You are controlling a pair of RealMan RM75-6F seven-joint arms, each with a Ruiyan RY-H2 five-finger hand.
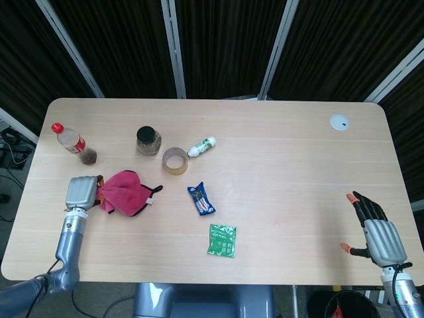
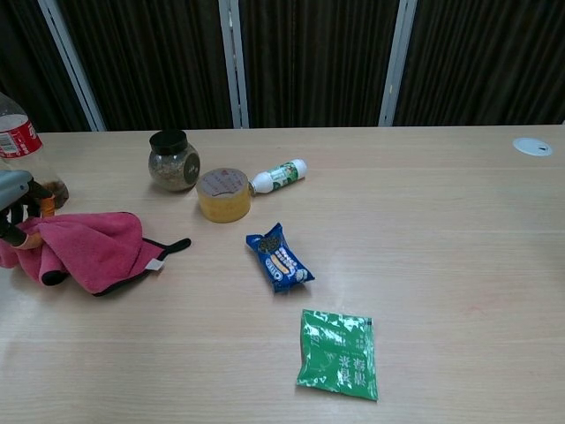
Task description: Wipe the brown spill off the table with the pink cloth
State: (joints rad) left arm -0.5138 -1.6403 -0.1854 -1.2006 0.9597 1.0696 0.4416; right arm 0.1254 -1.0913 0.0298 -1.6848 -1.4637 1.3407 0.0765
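The pink cloth (image 1: 124,192) lies spread on the left part of the table, below the bottle, and a black loop trails from its right side. My left hand (image 1: 81,193) grips the cloth's left edge. The chest view catches that hand (image 2: 16,210) at the far left edge, with the cloth (image 2: 95,248) bunched under it. My right hand (image 1: 376,232) hovers open near the table's front right corner, fingers spread, holding nothing. No brown spill shows on the bare wood; whatever is under the cloth is hidden.
A plastic bottle (image 1: 73,143) with brown liquid stands just behind the cloth. A jar (image 1: 148,140), a tape roll (image 1: 175,160) and a small white bottle (image 1: 201,146) sit further back. A blue snack packet (image 1: 201,199) and a green packet (image 1: 222,240) lie mid-table. A white disc (image 1: 340,122) sits far right.
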